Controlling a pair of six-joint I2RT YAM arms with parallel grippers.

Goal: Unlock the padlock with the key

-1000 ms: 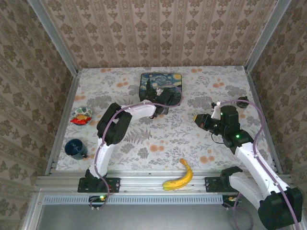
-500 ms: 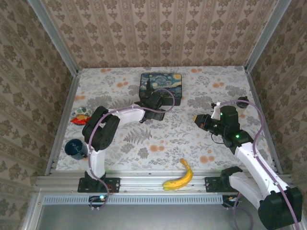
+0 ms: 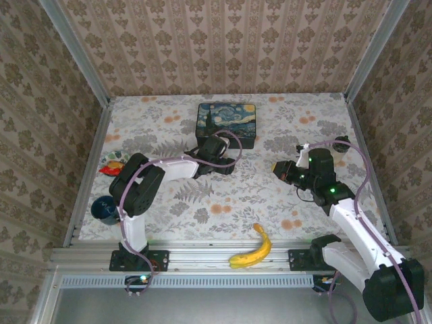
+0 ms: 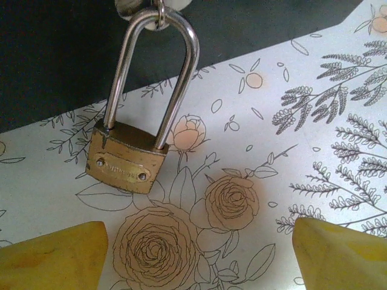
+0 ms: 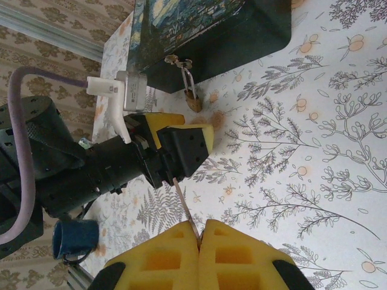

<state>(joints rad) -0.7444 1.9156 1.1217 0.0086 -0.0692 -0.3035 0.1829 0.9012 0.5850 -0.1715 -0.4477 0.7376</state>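
Note:
The small brass padlock [image 4: 127,163] hangs by its long silvery shackle [image 4: 158,66] from the hasp of the starry-night tin [image 4: 72,54]. My left gripper [image 4: 196,260] is open just short of it; one yellow fingertip [image 4: 54,257] sits below the lock body, the other far right. In the right wrist view the padlock [image 5: 193,103] hangs at the tin's [image 5: 205,30] front wall, beside the left gripper [image 5: 181,148]. My right gripper [image 5: 199,232] is shut on the thin key [image 5: 186,208], which points toward the left gripper. In the top view the right gripper [image 3: 278,167] hovers right of the left gripper [image 3: 226,162].
A banana [image 3: 252,248] lies near the front edge. A dark blue cup [image 3: 106,209] and a red-yellow snack packet [image 3: 113,164] sit at the left. Patterned walls close in the table on three sides.
The left gripper has drawn back from over the tin to just in front of it. The right arm has stayed put with the key.

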